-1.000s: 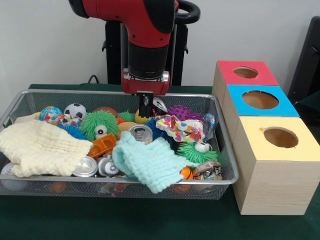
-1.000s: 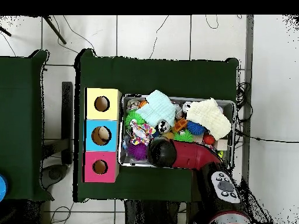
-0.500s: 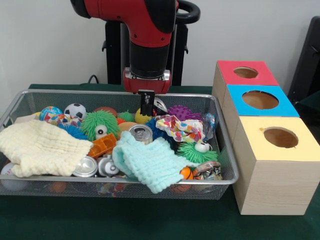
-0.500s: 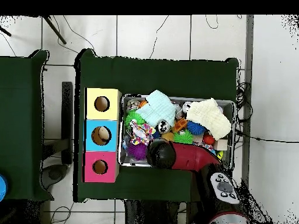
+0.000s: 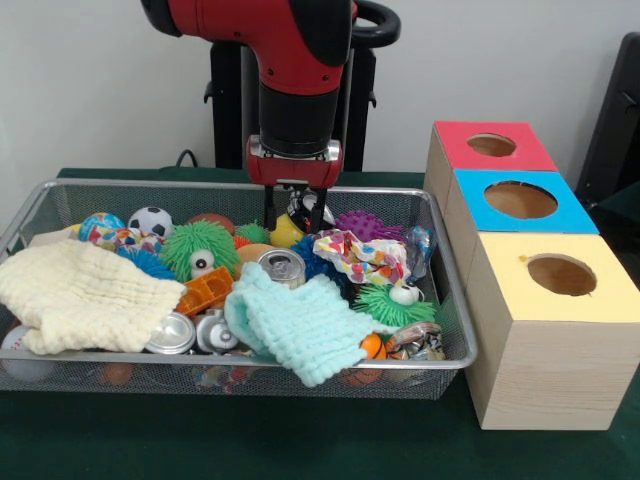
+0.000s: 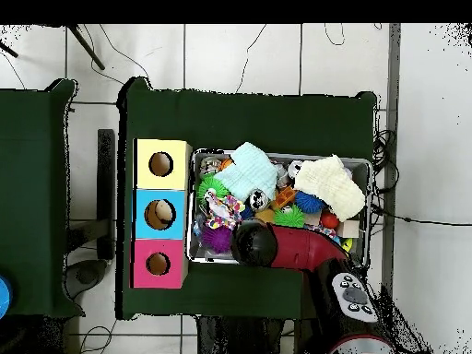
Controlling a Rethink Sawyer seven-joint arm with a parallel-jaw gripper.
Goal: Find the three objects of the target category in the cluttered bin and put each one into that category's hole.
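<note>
My gripper (image 5: pixel 293 212) hangs open over the far middle of the wire bin (image 5: pixel 448 300). Its fingers straddle a yellow ball (image 5: pixel 284 235) and a black-and-white object behind it, and hold nothing. Around it lie a purple spiky ball (image 5: pixel 367 225), a green fuzzy ball (image 5: pixel 200 247) with an eye, a soccer ball (image 5: pixel 151 221), a can (image 5: pixel 281 266) and a patterned cloth (image 5: pixel 365 257). To the right stand a red box (image 5: pixel 490 145), a blue box (image 5: pixel 520 200) and a yellow box (image 5: pixel 560 275), each with a round hole. In the overhead view the arm (image 6: pixel 277 245) hides the gripper.
A cream cloth (image 5: pixel 80 295) covers the bin's front left and a mint cloth (image 5: pixel 300 325) its front middle. An orange block (image 5: pixel 205 291) and more cans lie between them. In the overhead view something pale shows inside the blue box's hole (image 6: pixel 159 214).
The gripper stayed at about the same height and its fingers, shut together a second ago, have spread open. The bin's objects have not moved.
</note>
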